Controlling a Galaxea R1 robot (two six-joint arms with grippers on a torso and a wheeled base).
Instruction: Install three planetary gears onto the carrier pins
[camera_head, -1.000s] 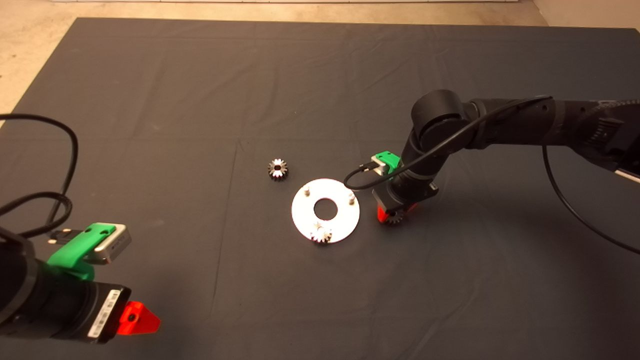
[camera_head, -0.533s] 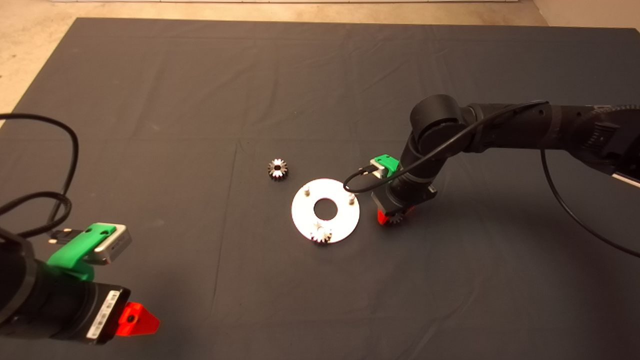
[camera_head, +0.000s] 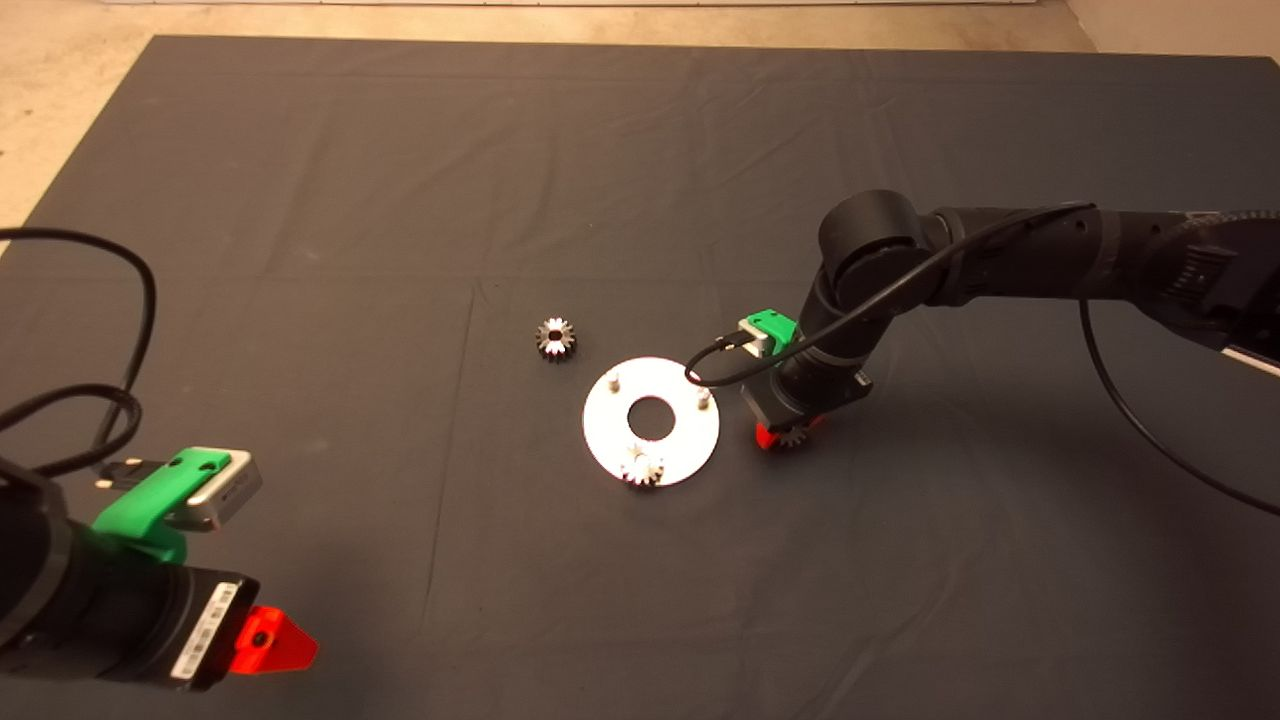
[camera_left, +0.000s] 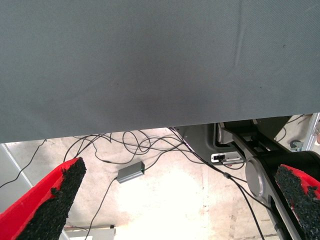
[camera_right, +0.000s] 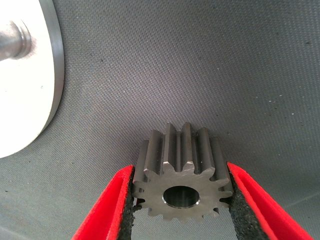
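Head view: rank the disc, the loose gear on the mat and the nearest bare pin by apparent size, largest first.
1. Disc
2. Loose gear
3. Bare pin, clearly the smallest.

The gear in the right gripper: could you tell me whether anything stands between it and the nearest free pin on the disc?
Nothing visible does. The right gripper is shut on the gear just off the disc; only bare mat lies between it and the nearest free pin. The left gripper sits parked at the mat's near left.

Dark grey mat (camera_head: 300, 200) covers table, faint creases. Pale floor (camera_head: 80, 90) beyond; loose cables (camera_left: 135, 147) and small grey box (camera_left: 130, 172) there.
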